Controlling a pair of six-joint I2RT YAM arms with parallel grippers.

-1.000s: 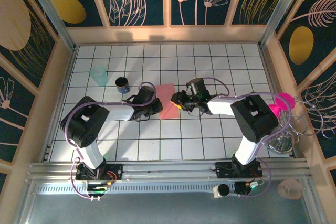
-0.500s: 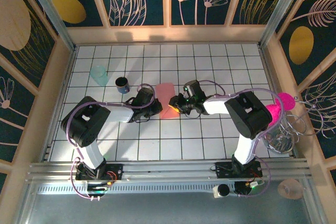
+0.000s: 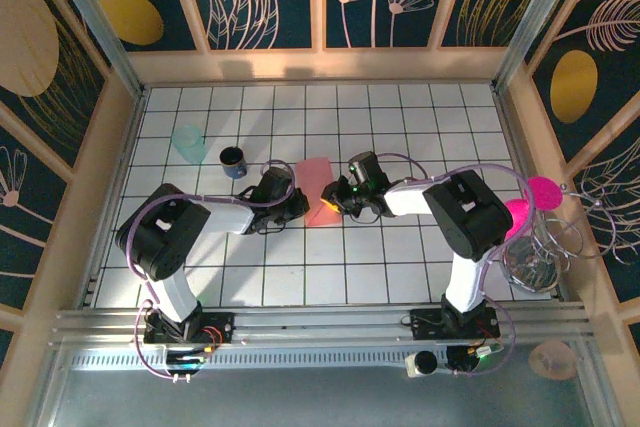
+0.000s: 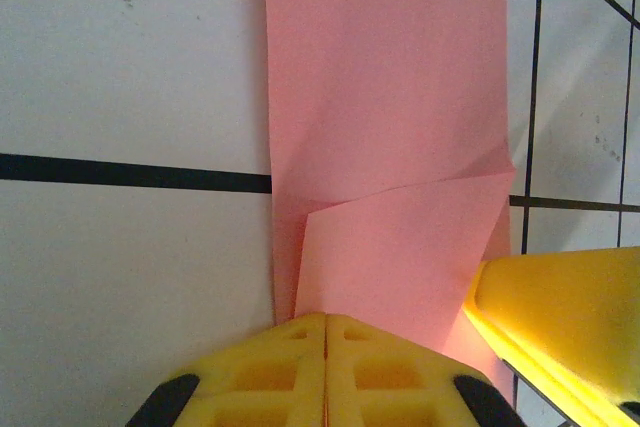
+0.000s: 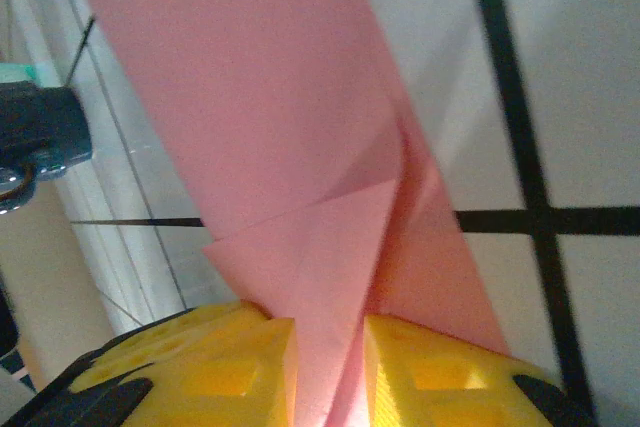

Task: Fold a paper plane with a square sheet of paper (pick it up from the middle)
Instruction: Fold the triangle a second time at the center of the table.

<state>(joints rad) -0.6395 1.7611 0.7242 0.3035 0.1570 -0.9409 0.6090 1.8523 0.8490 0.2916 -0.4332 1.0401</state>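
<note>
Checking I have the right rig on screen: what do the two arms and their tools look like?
Both the left arm and right arm have black joint housings, white links and looping lilac cables. The left tool and right tool have bright yellow fingers with moulded square recesses and black patches behind.

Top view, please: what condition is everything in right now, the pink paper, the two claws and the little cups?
square sheet of paper: partly folded, one flap creased over, near end pinched.
left gripper: shut on the paper's edge.
right gripper: partly open, closing on a folded bit of the paper.
dark cup: upright.
clear cup: standing, nothing visible inside.
</note>
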